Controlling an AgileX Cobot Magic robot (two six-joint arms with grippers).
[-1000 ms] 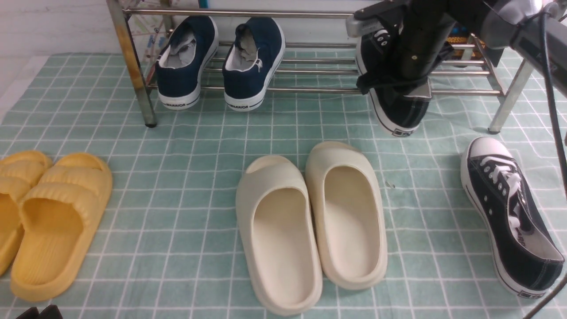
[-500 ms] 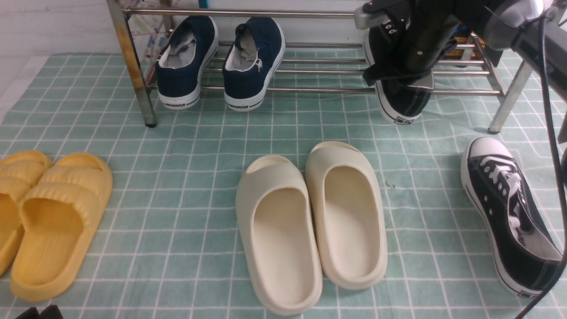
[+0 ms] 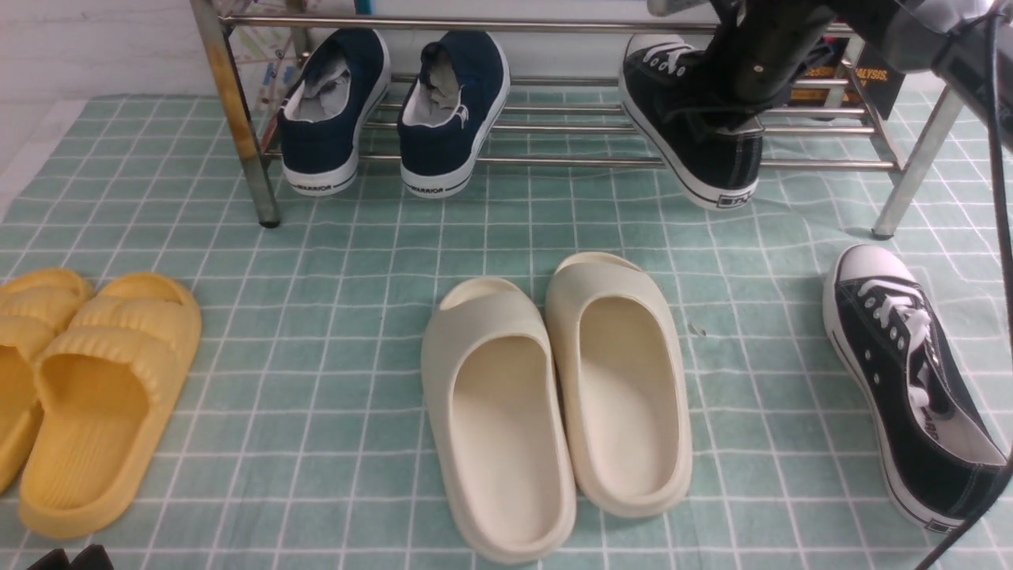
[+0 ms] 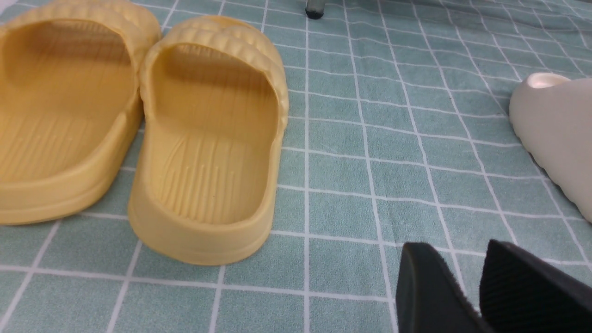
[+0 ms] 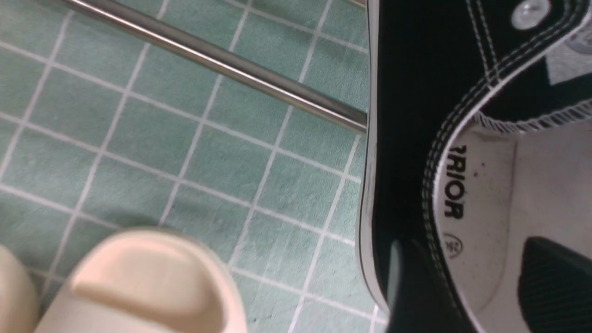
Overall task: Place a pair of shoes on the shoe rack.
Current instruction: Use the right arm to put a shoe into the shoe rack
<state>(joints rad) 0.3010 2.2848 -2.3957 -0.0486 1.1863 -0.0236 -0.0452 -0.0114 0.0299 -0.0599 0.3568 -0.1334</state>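
Right fingers (image 5: 555, 286) stand apart, one inside and one outside a black shoe (image 3: 700, 162) on the rack (image 3: 554, 161) at 1 o'clock. Its twin (image 3: 910, 380) lies on the mat (image 3: 316, 396) at 4 o'clock. Left fingers (image 4: 430, 291) are a little apart, holding nothing.

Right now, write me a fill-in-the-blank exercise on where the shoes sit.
1. One black sneaker sits on the shoe rack; the other black sneaker lies on the checked cloth at the robot's ____ side.
2. The navy sneakers on the rack have the word ____ printed on their heels.
3. The slides at the robot's far left are ____ in colour.
Missing words: right; WARRIOR; yellow.
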